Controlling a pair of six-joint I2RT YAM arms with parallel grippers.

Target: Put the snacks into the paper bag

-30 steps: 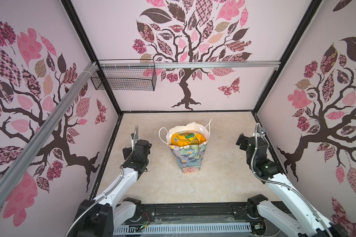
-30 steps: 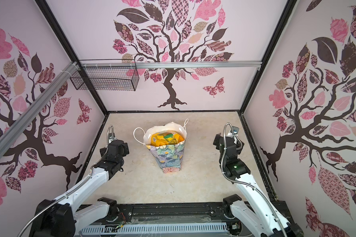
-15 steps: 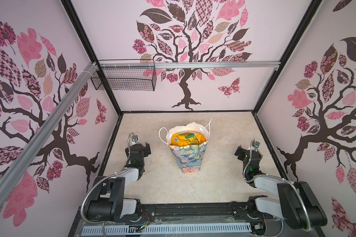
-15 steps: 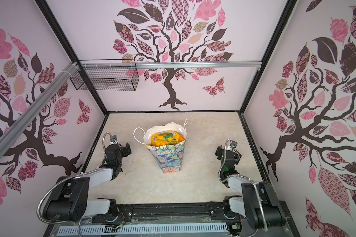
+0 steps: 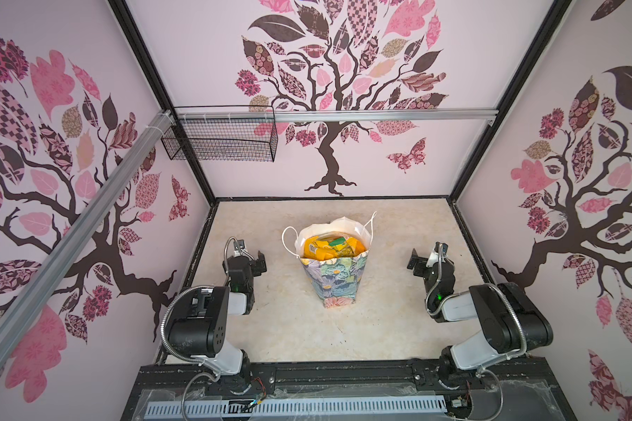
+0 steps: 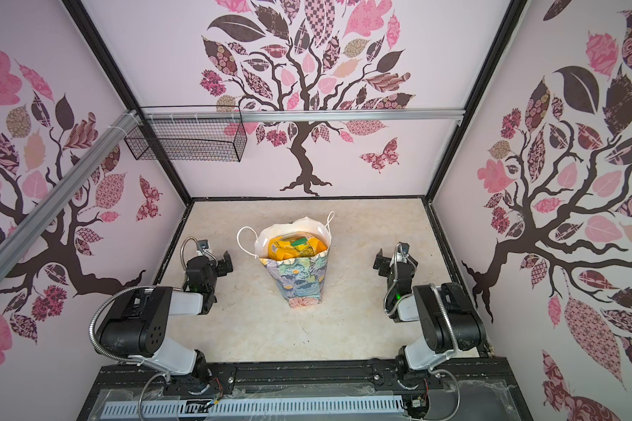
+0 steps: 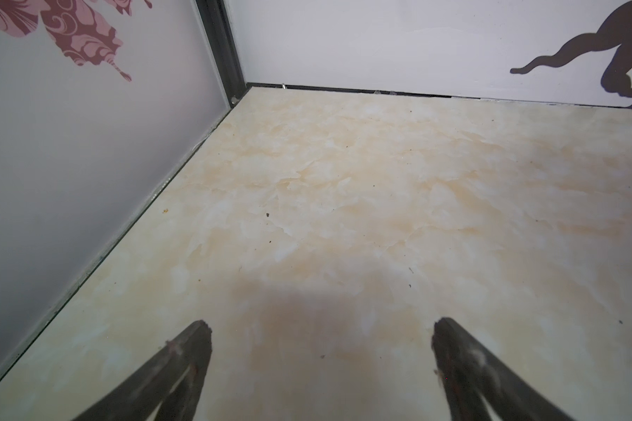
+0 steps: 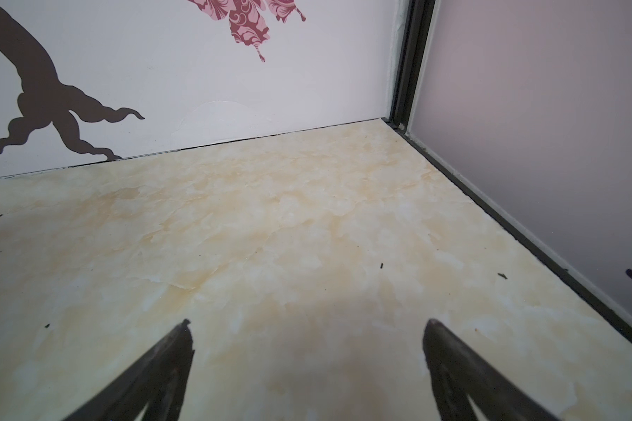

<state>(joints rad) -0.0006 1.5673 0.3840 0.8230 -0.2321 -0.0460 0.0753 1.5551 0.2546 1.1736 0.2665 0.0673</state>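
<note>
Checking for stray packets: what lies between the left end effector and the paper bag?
Nothing: in both top views the table between the left end effector and the paper bag is bare; the snacks sit inside it.

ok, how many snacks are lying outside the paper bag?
0. All visible snacks sit inside the paper bag; one could be hidden behind it.

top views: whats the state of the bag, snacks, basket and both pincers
bag, upright, mouth open, touched by neither pincer
snacks, inside the bag, piled up to near its rim
basket, hanging from the rail
left pincer, open, holding nothing
right pincer, open, holding nothing
</note>
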